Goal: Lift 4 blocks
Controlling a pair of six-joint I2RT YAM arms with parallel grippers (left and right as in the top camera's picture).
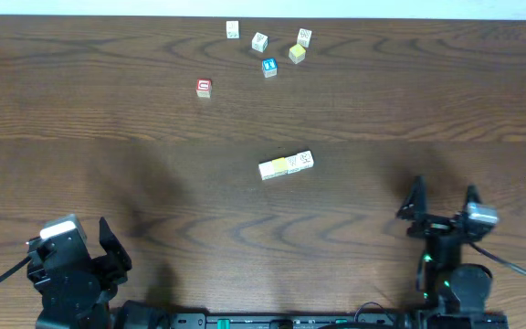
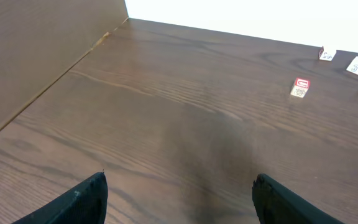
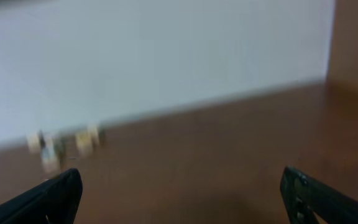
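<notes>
Blocks (image 1: pixel 259 41), three white and one pale yellow block (image 1: pixel 297 54), lay scattered at the far side of the table (image 1: pixel 446 100), right of centre, near a blue-faced cube (image 1: pixel 269 68). A red-faced cube (image 1: pixel 204 88) lay further left. The left gripper (image 2: pixel 179 186) and right gripper (image 1: pixel 445 194) sat at the near edge, jaws wide apart, holding nothing.

legible text: none | blocks (image 1: pixel 304 37): printed marks, too small to read
</notes>
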